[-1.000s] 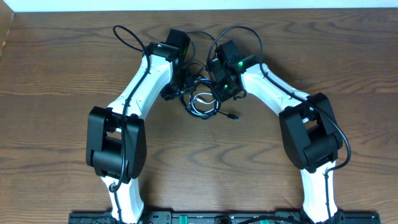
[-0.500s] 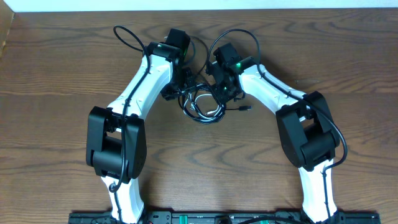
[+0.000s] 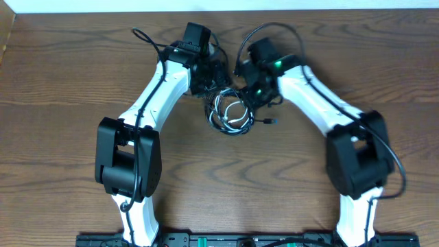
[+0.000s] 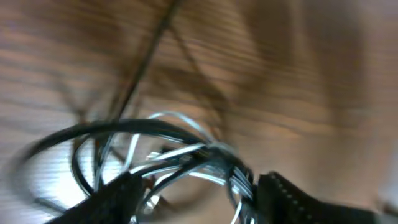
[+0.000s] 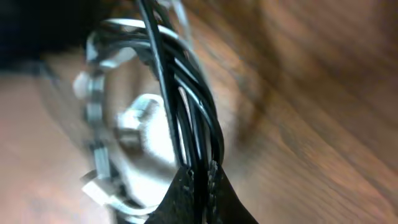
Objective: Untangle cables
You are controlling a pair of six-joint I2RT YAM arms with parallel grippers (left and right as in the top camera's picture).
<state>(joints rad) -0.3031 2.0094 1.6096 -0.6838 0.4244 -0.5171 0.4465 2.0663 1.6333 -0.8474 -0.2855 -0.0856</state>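
1. Left arm (image 3: 161,89): base at 7 o'clock, elbow bent, forearm reaching toward 1 o'clock.
2. Left gripper (image 4: 208,200): fingers spread well apart.
3. Right arm (image 3: 315,103): base at 5 o'clock, forearm reaching toward 11 o'clock.
4. Right gripper (image 5: 199,196): fingers pinched together on black cables (image 5: 193,124).
5. Both wrists near 12 o'clock, close, not touching.

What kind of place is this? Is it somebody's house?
Most likely a robot lab or test bench, not a home. Two robot arms, the left arm and the right arm, are mounted at a wooden table, working on a knot of cables.
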